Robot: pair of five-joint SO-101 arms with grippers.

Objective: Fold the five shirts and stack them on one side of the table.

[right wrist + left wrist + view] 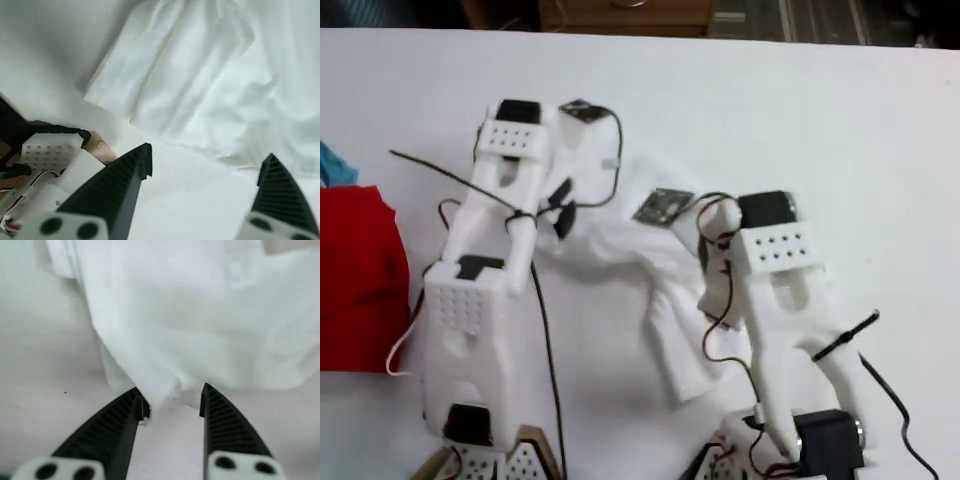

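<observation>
The white shirt (615, 250) is lying crumpled mid-frame between the arms. The left gripper (172, 402) is straddling its edge, jaws parted; the right gripper (207, 167) is hovering wide open over the folds. Closing here is risking a thin pinch, so the cloth could be slipping out or bunching.

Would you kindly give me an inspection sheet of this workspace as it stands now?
Surface: white table, nothing spilled on it.
Job's things: white shirt crumpled between the arms; red shirt at the side edge, teal cloth partly showing behind it.
Clutter: nothing seen.
Grippers: left gripper open, fingertips at the white shirt's edge; right gripper open wide over the shirt.
Cables: black cable loose beside an arm.
Surroundings: wooden furniture beyond the far edge.
</observation>
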